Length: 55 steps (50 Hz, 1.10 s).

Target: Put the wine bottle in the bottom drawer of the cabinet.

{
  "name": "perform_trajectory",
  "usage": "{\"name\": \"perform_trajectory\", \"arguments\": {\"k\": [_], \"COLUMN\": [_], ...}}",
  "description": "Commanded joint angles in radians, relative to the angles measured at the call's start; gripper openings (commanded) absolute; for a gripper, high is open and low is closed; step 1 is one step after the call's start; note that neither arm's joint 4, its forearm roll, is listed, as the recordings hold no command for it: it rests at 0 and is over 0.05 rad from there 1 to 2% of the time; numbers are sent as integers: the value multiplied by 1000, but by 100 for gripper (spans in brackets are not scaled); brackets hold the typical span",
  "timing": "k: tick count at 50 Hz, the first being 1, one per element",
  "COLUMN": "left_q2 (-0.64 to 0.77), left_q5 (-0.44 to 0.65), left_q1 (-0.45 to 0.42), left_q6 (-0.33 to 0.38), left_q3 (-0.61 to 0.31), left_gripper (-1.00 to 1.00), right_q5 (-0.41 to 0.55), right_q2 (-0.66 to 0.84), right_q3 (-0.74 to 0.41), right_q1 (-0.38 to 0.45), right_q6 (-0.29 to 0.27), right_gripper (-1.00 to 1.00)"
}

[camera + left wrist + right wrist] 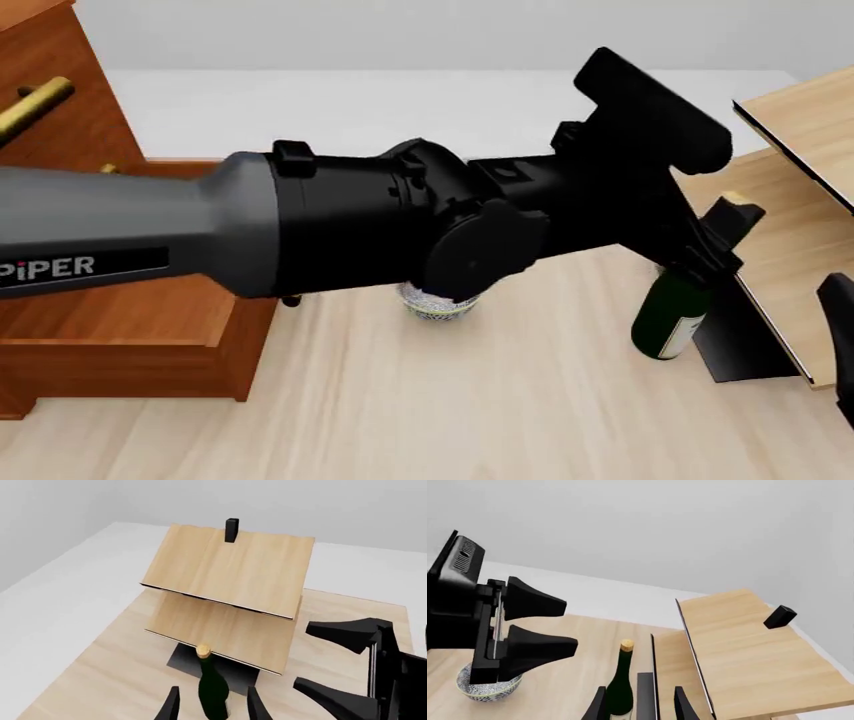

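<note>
The wine bottle [671, 312] stands upright on the table [441, 410], just beside the front edge of the pale shelf unit [787, 210], with the patterned bowl [438, 302] on its far side from the shelf and the cabinet [80, 300] well beyond that. Glass of this form is likely heavy for its width, rigid, smooth and breakable, and being tall and slender it would tip readily if pushed high up. The straight body near the white label offers the safest hold; the tapering neck below the cork [203, 651] would probably slip. The left gripper [537, 625] hovers beside the bottle with its jaws parted and nothing between them. The right gripper [639, 705] has fingers spread, the bottle just ahead of them, untouched.
</note>
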Motion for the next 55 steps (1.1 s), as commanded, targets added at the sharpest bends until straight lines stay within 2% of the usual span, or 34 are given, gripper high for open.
{"name": "perform_trajectory", "arguments": {"k": [1, 29, 55], "left_q2": [46, 186, 306], "left_q5": [16, 62, 54], "left_q1": [16, 40, 59], "left_q6": [11, 38, 15], "left_q3": [-66, -212, -306], "left_gripper": [100, 100, 100], "right_q5": [-1, -1, -8], "right_q2": [0, 0, 0], "right_q3": [2, 13, 38], "right_q1": [-4, -12, -10], "right_q6": [0, -3, -6], "right_gripper": [100, 100, 100]}}
